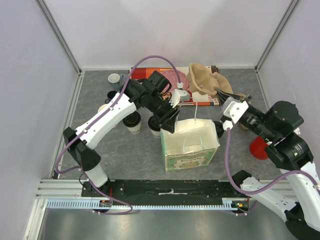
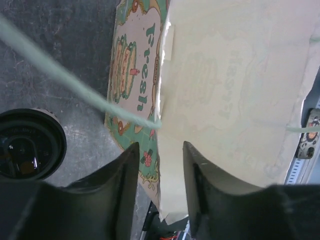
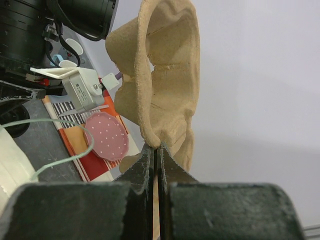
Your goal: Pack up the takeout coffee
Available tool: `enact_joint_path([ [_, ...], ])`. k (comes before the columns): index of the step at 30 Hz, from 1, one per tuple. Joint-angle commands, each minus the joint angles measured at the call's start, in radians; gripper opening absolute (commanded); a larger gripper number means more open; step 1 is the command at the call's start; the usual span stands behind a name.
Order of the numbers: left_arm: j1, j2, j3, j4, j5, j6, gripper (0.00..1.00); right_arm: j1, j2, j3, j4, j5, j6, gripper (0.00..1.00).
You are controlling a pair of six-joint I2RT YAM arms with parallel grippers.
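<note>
Two takeout coffee cups stand left of the paper bag (image 1: 192, 145), each a cream cup under a black lid (image 1: 132, 120) (image 1: 154, 126). One black lid (image 2: 27, 145) shows at the left of the left wrist view. My left gripper (image 1: 171, 123) (image 2: 160, 145) is open at the bag's upper left rim. Its fingers straddle the bag's wall (image 2: 225, 90) without pinching it, and the printed outside (image 2: 132, 65) lies to their left. My right gripper (image 1: 221, 94) (image 3: 156, 145) is shut on the edge of a brown pulp cup carrier (image 1: 205, 77) (image 3: 165, 75), held up behind the bag.
A striped mat with a pink dotted plate (image 1: 175, 77) (image 3: 106, 136) lies at the back. Small mugs (image 1: 115, 78) (image 1: 112, 95) and an open cream cup (image 1: 103, 107) stand at the back left. A red object (image 1: 259, 147) sits under my right arm. The bag's pale string handle (image 2: 75, 85) crosses the left wrist view.
</note>
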Motion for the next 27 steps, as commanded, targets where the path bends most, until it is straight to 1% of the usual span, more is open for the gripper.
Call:
enact_joint_path([
  [1, 0.001, 0.006, 0.063, 0.005, -0.012, 0.059, 0.56, 0.001, 0.028, 0.005, 0.026, 0.012, -0.045, 0.0],
  [2, 0.004, 0.008, 0.086, 0.006, -0.028, 0.058, 0.63, 0.001, 0.032, 0.005, 0.023, 0.012, -0.048, 0.0],
  [4, 0.011, 0.008, 0.111, 0.006, -0.038, 0.059, 0.66, 0.001, 0.042, 0.001, 0.023, 0.015, -0.07, 0.0],
  [7, 0.014, 0.0, 0.163, 0.006, -0.071, 0.073, 0.75, 0.001, 0.042, -0.018, 0.024, 0.031, -0.103, 0.0],
  [10, 0.014, -0.008, 0.204, -0.009, -0.083, 0.108, 0.81, 0.002, 0.055, -0.01, 0.024, 0.06, -0.107, 0.0],
  [11, 0.014, -0.009, 0.217, -0.01, -0.094, 0.119, 0.88, 0.002, 0.058, -0.002, 0.024, 0.066, -0.107, 0.0],
  [13, 0.014, -0.003, 0.269, -0.018, -0.095, 0.128, 0.91, 0.001, 0.075, 0.031, 0.032, 0.084, -0.1, 0.0],
  [14, 0.017, 0.001, 0.292, -0.023, -0.089, 0.125, 0.94, 0.001, 0.081, 0.042, 0.044, 0.092, -0.087, 0.0],
  [16, 0.021, 0.015, 0.355, -0.027, -0.051, 0.128, 0.94, 0.002, 0.089, 0.054, 0.058, 0.094, -0.093, 0.0],
  [18, 0.029, 0.006, 0.367, 0.038, -0.048, 0.118, 0.94, 0.002, 0.08, 0.027, 0.069, 0.106, -0.113, 0.0],
  [19, 0.038, -0.021, 0.34, 0.093, -0.064, 0.09, 0.94, 0.001, 0.077, 0.016, 0.087, 0.129, -0.107, 0.0],
  [20, 0.047, -0.037, 0.318, 0.162, -0.052, 0.044, 0.93, 0.001, 0.077, 0.007, 0.096, 0.191, -0.096, 0.0],
  [21, 0.054, -0.052, 0.295, 0.283, -0.04, 0.032, 0.93, -0.001, 0.077, -0.013, 0.102, 0.222, -0.087, 0.0],
  [22, 0.06, -0.072, 0.268, 0.345, -0.042, 0.003, 0.93, 0.001, 0.077, -0.024, 0.114, 0.247, -0.088, 0.0],
  [24, 0.07, -0.075, 0.266, 0.442, -0.039, -0.046, 0.94, -0.002, 0.089, -0.044, 0.112, 0.313, -0.102, 0.0],
  [25, 0.087, -0.071, 0.287, 0.457, -0.02, -0.121, 0.96, -0.004, 0.098, -0.044, 0.108, 0.337, -0.097, 0.0],
  [27, 0.11, -0.045, 0.326, 0.459, 0.013, -0.215, 0.96, -0.008, 0.12, -0.022, 0.086, 0.371, -0.088, 0.0],
])
